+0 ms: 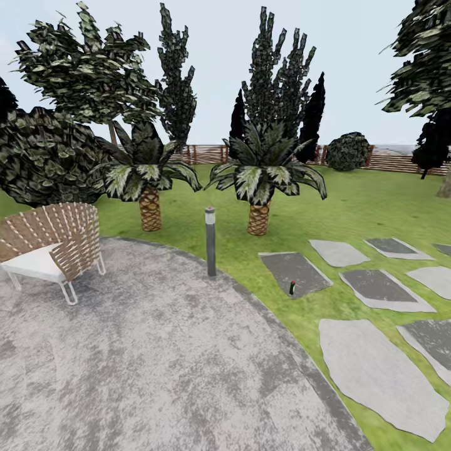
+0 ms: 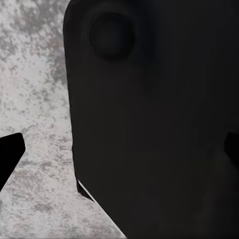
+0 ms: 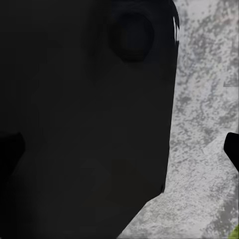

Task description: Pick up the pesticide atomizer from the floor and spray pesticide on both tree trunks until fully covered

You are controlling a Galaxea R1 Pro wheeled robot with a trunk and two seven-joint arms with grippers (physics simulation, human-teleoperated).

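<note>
While the round speckled grey paved patio (image 1: 156, 351) fills the near ground, the tiny dark spray bottle with a red top (image 1: 292, 288) is seen standing upright on a flat grey stone slab (image 1: 294, 270) in the grass.

From the left, a woven brown chair with a white cushion (image 1: 50, 250) is set on the patio, then two short scaly-trunked palms (image 1: 150, 181) with, between them, a tall grey bollard lamp post (image 1: 210, 241) at the patio edge, and the bottle well right of it. A brown slatted wooden fence (image 1: 388, 160) closes the lawn behind. Dark tips of the left gripper (image 2: 119, 154) and right gripper (image 3: 119, 149) are glimpsed at each wrist view's edges against a black body, well apart, so both are judged spread open.
</note>
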